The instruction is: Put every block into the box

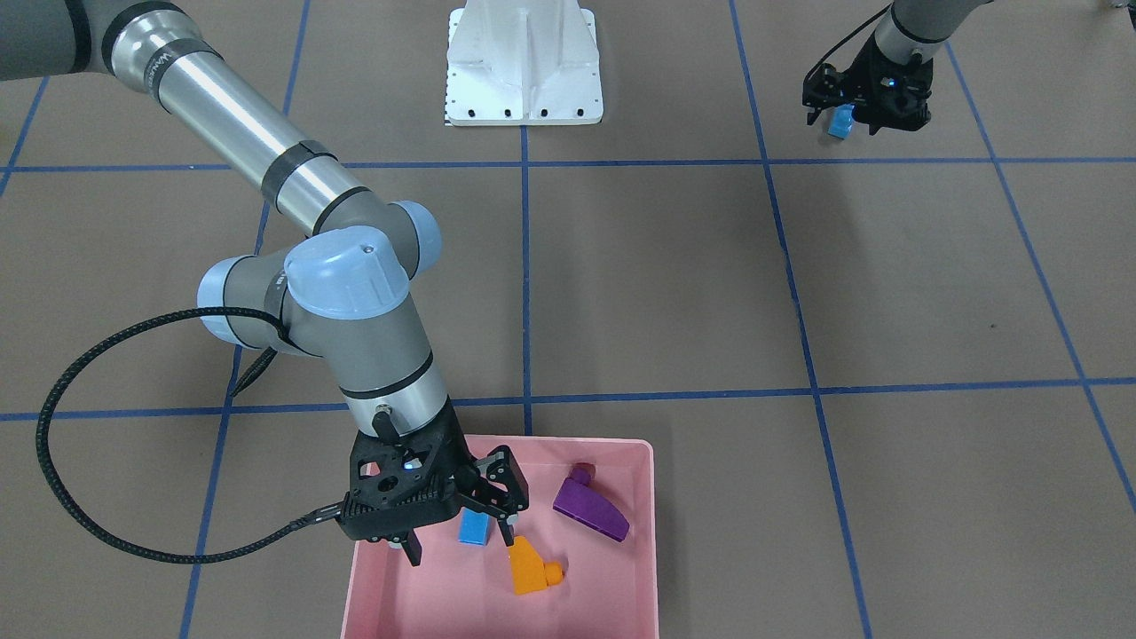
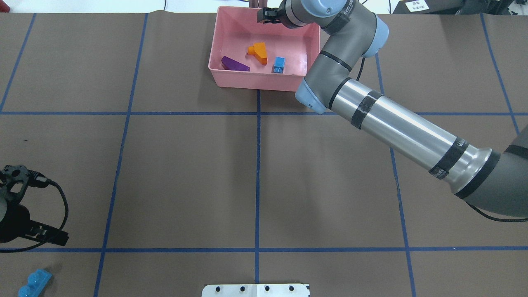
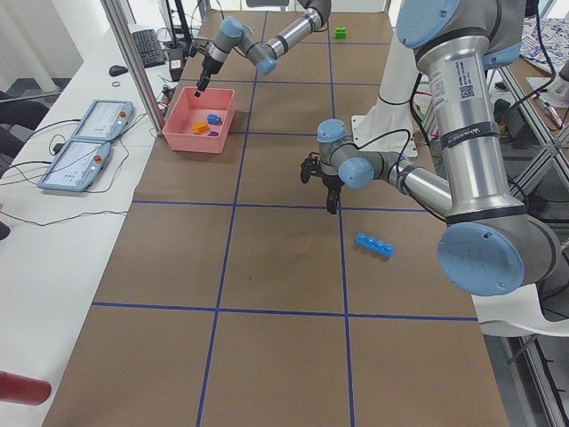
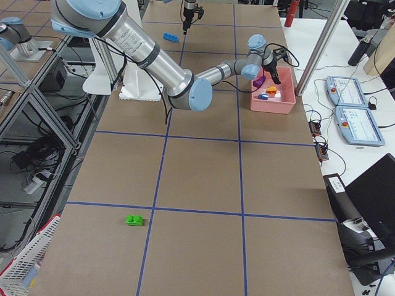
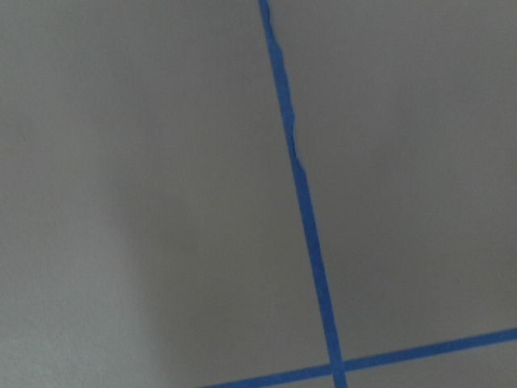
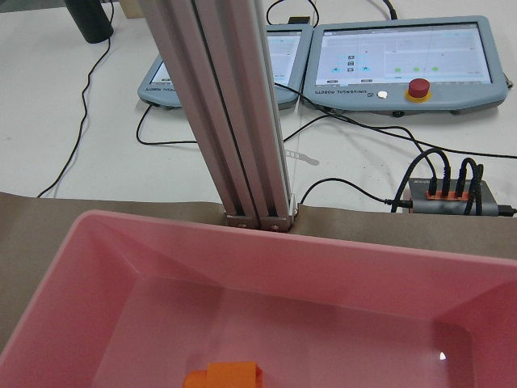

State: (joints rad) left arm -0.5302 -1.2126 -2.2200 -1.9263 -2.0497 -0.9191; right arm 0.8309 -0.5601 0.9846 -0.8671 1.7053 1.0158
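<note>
The pink box (image 1: 653, 532) holds the purple wedge (image 1: 590, 508), the orange sloped block (image 1: 530, 568) and the small blue block (image 1: 473, 530). My right gripper (image 1: 460, 543) hangs open and empty just above the box, over an empty part of it. The right wrist view shows the box (image 6: 121, 267) and the orange block's top (image 6: 222, 377). The long blue block (image 2: 35, 282) lies on the table near the robot's left side. My left gripper (image 3: 320, 189) hovers open and empty a little away from it. The green block (image 4: 134, 219) lies alone far on the robot's right side.
The white robot base (image 1: 524, 62) sits at the middle of the robot's edge. An aluminium post (image 6: 242, 121) stands just behind the box, with control tablets (image 6: 396, 61) on the side table beyond. Blue tape lines grid the brown table.
</note>
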